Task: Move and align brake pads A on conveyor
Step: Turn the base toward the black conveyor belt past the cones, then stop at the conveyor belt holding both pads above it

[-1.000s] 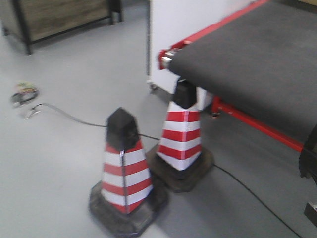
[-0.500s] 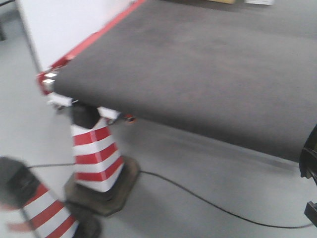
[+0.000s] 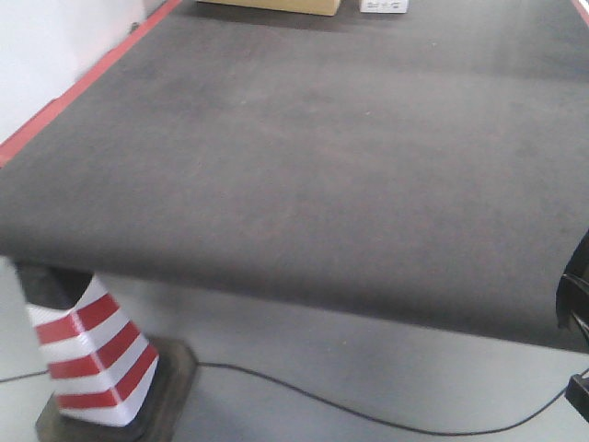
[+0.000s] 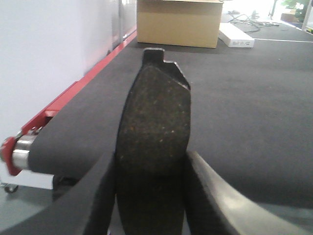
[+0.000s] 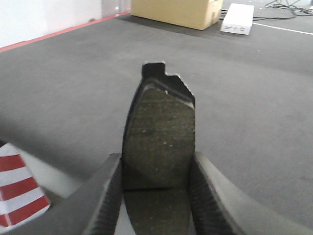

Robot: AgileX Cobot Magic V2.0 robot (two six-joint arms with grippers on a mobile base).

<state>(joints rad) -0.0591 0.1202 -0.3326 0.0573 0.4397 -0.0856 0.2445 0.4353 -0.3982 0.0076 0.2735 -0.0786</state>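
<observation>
Jaws on the left arm are clenched on one brake pad (image 4: 154,132), parted only as far as the pad's width and bearing on its two long edges, with the notched end pointing away from the wrist. The right jaws grasp a second brake pad (image 5: 159,142) in the same manner, its rough face toward the camera. Neither pad touches the conveyor (image 3: 322,166). The left one hangs over the near end of the belt, close to the red side edge (image 4: 73,93) and the end roller (image 4: 22,156). The right one hangs further in over the felt, with a striped cone (image 3: 87,364) on the floor below the belt's near lip. No pad is seen lying on the belt in the front view, so placing appears not yet begun. For a sound placement, I judge that each pad should be brought down flat onto the felt, well in from the red edge and the near lip, both notched ends facing the same way and set on one line. The jaws should part only once a pad rests on the belt, since a drop from edge-on could tip or skew it. A cardboard box (image 4: 178,22) and a white box (image 5: 237,18) stand at the far end, well apart from the work. A cable (image 3: 304,401) trails on the floor beneath.
</observation>
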